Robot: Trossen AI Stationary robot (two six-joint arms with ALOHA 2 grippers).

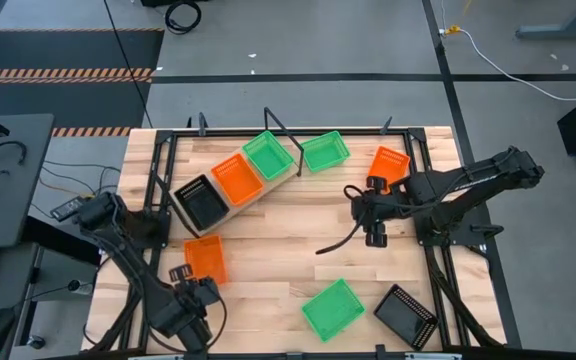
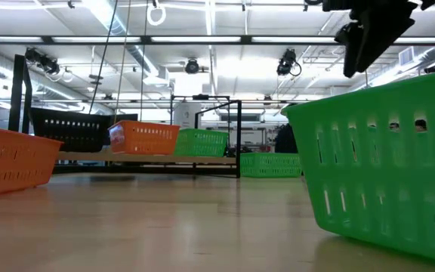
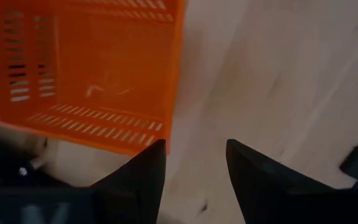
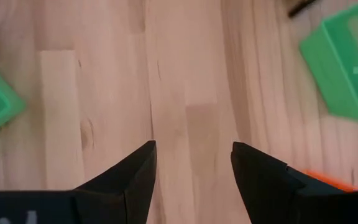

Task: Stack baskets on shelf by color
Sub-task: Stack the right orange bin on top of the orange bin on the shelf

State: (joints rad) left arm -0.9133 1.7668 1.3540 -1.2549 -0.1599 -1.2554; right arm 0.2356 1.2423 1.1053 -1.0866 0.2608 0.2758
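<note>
I have the left gripper [image 3: 194, 163] low at about seven o'clock on the table [image 1: 268, 245], hanging just beside the loose orange basket [image 1: 205, 258]; in the left wrist view its two dark fingers [image 3: 138, 180] stand parted with bare wood between them, one tip just at the basket's corner, holding nothing. The right gripper [image 4: 192, 163] sits over the middle-right of the table, around three o'clock, jaws spread wide above bare planks, nothing between them either.

The shelf [image 1: 258, 195] lies angled across the upper left of the table, toward eleven o'clock. On it I count three baskets in a row: a black basket [image 1: 200, 203] at the near-left end, an orange one [image 1: 236, 178] in the middle, a green one [image 1: 267, 155] at the far end, each touching its neighbour. Just off the shelf's far end, at twelve o'clock, sits a second green basket [image 1: 325, 151]. Another orange basket [image 1: 389, 164] rests at about two o'clock, near the right arm's wrist. Down at five o'clock a third green basket [image 1: 332, 308] sits tilted on the wood, and beside it, toward the table's corner, a second black basket [image 1: 406, 316]. From the low view that near green basket [image 2: 384, 174] fills the right side, with the shelf row visible well behind it
</note>
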